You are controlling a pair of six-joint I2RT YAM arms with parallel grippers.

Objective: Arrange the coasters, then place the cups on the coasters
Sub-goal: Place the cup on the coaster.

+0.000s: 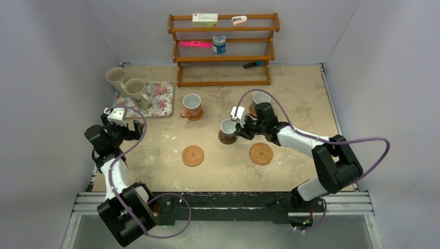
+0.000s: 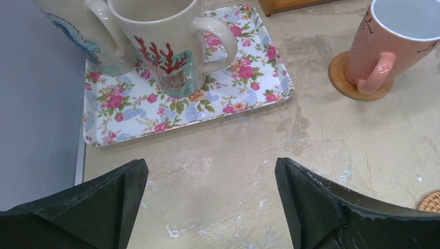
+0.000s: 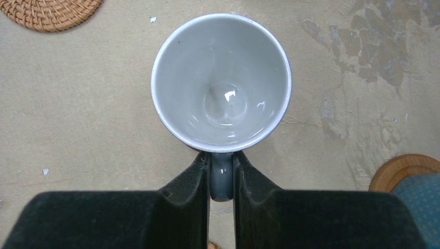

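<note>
My right fingers (image 1: 239,130) are clamped on the handle of the small grey cup (image 3: 221,78). From my right wrist, the cup hides almost all of the dark brown coaster (image 1: 226,140) under it. From above, only the coaster's near rim shows. A woven coaster (image 3: 46,13) and the blue cup (image 3: 421,194) are cut off at the edges. The grey cup stands upright, mouth up, near the middle of the desk (image 1: 290,104). Its handle points right, toward my arm. My left fingers (image 1: 134,127) are wide apart and empty, near the flowery tray (image 2: 155,116) with 2 cream cups (image 2: 166,46).
</note>
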